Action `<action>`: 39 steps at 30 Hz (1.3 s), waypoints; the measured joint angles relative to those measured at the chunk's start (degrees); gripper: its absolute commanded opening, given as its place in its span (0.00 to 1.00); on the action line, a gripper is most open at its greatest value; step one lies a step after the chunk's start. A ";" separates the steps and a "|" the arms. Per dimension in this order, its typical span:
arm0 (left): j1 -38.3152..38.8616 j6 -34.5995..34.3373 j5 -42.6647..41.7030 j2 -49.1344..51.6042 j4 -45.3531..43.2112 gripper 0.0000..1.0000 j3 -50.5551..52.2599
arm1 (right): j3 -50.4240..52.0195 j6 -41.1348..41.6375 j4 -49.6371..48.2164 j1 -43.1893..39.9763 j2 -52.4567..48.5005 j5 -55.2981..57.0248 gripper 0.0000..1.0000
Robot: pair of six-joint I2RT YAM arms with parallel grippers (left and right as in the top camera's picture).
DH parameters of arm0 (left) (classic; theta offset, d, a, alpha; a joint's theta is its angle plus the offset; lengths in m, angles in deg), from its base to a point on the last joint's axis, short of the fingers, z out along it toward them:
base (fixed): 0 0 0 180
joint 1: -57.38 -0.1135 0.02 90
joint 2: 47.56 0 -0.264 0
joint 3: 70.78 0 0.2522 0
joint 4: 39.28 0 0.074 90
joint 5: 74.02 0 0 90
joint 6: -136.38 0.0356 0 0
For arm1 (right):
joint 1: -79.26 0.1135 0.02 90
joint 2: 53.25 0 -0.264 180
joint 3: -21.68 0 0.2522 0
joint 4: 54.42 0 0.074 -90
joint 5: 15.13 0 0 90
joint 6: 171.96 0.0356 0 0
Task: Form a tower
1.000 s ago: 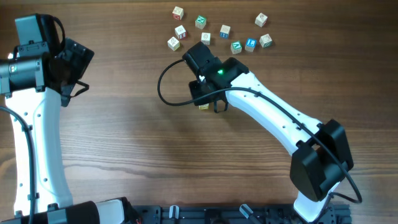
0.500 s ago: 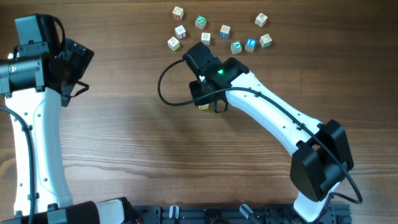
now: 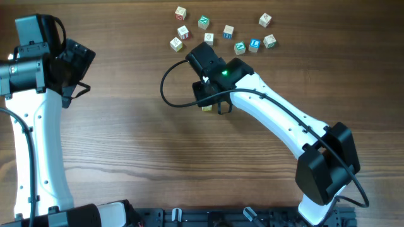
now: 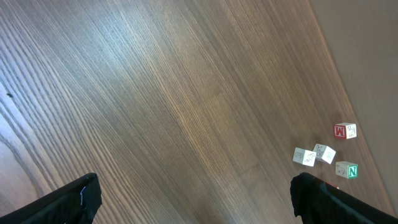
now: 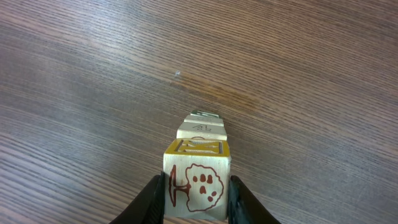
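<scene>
Right hand (image 5: 196, 183) hovers over the table's (image 5: 74, 74) middle, where the tower (image 5: 200, 129) stands, clamped on a yellow-marked cube (image 5: 197, 174) right above it. We judge this the placing step: next we must part the fingers gently and rise straight up. Left hand (image 4: 193, 199) hangs spread wide, empty.

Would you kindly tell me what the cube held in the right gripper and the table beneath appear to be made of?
Cube: probably pale wood, matte cream faces, with a printed red-brown tree and a yellow border on the top face. Table: brown wood or wood-look laminate, long grain streaks, slight sheen; which one, I cannot tell.
</scene>
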 measured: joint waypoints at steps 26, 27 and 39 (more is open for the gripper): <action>0.00 0.00 0.00 0.00 0.00 1.00 0.00 | 0.00 2.01 0.00 0.00 0.07 0.00 0.24; 0.00 0.00 0.00 0.00 0.00 1.00 0.00 | 0.00 2.01 0.00 0.00 0.07 0.00 0.24; 0.00 0.00 0.00 0.00 0.00 1.00 0.00 | 0.00 3.17 -0.20 0.00 0.07 0.00 0.25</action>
